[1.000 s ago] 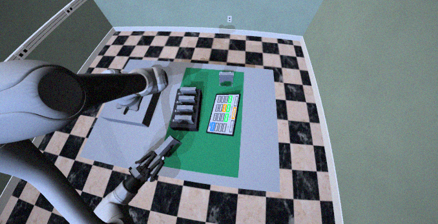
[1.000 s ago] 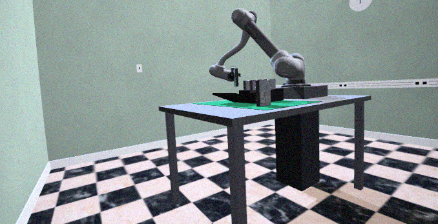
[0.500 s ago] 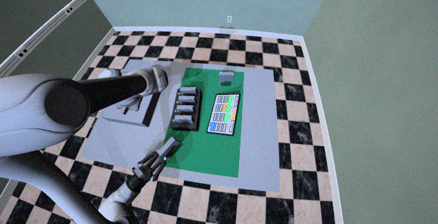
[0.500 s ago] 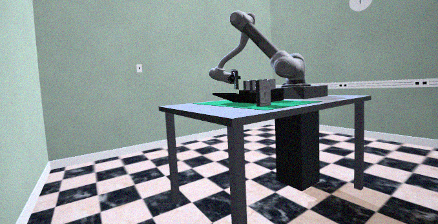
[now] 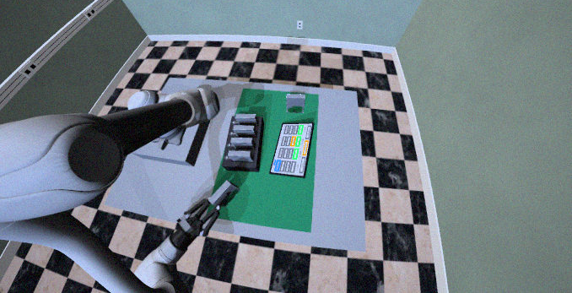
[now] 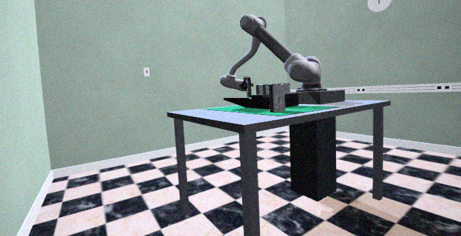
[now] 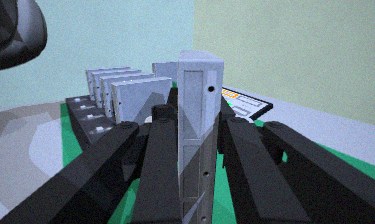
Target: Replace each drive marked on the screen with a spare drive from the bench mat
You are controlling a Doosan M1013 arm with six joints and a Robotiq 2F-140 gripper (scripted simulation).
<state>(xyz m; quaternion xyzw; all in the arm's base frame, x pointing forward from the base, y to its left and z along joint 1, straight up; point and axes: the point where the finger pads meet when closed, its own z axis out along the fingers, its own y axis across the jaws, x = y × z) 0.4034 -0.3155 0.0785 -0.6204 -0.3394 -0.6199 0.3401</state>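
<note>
My gripper (image 5: 213,203) (image 7: 193,101) is shut on a grey drive (image 5: 223,192) (image 6: 249,90) (image 7: 201,75). It holds the drive upright, raised near the mat's near left edge, in front of the dock. The black dock (image 5: 257,162) (image 7: 80,114) stands on the green mat (image 5: 278,207) with four drives in a row; the nearest dock drive (image 5: 240,155) (image 7: 141,97) is beside the held one in the wrist view. Another drive (image 5: 295,102) (image 6: 278,98) (image 7: 164,69) stands upright on the mat's far part. The screen (image 5: 292,149) shows green, orange and blue marks; its text is too small to read.
The screen lies right of the dock in the top view, its black edge near the held drive's side in the wrist view. The arm's base plinth (image 6: 321,96) stands left of the dock in the top view. The grey table (image 5: 339,173) surrounds the mat.
</note>
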